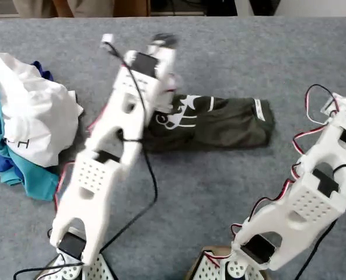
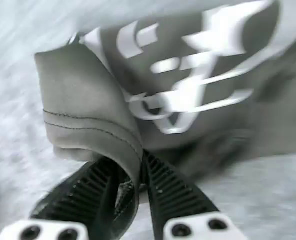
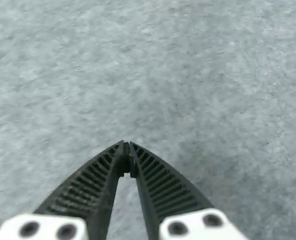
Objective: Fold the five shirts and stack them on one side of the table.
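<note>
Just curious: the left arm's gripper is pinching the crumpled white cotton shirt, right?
No, wrong shirt: the left gripper is pinching the dark olive cotton shirt with a white print, as the left wrist view shows.

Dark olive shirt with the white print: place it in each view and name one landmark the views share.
High view: the dark olive shirt lies mid-table, its printed end under the left arm.
Left wrist view: its hemmed corner is pinched in the left gripper, with the print beyond.
Right wrist view: grey table cover under the shut right gripper.
Shared landmark: the grey cover; the white print links the first two.
</note>
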### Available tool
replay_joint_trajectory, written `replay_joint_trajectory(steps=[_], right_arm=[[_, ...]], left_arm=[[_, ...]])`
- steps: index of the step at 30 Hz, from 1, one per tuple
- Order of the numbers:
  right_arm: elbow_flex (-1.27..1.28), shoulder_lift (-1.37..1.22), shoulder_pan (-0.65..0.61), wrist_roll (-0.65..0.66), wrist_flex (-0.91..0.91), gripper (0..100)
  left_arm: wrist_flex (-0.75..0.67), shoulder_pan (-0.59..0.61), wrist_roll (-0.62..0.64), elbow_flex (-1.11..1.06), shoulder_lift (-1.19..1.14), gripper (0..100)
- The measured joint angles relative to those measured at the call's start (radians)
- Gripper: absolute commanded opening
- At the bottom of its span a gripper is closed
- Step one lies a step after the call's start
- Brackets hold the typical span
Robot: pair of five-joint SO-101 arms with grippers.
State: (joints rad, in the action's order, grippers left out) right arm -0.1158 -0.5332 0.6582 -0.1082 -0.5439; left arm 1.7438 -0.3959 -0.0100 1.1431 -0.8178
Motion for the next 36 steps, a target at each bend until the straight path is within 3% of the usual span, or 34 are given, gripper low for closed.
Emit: replay_joint_trajectory(steps=[8,15,25,36], right_arm=[[-0.051,-0.037,0.026,0.0,0.0,0.5],[-0.051,-0.037,0.026,0.0,0.0,0.5],[-0.051,-0.037,0.026,0.0,0.0,0.5],[-0.051,-0.037,0.026,0.0,0.0,0.5]], left_arm=[[-0.229,-0.18,0.175,0.083,0.003,2],[-0.367,-0.293,0.25,0.083,0.003,2],[-0.56,-0.348,0.275,0.089,-0.069,2],[-0.657,-0.391,0.31,0.089,-0.097,2]])
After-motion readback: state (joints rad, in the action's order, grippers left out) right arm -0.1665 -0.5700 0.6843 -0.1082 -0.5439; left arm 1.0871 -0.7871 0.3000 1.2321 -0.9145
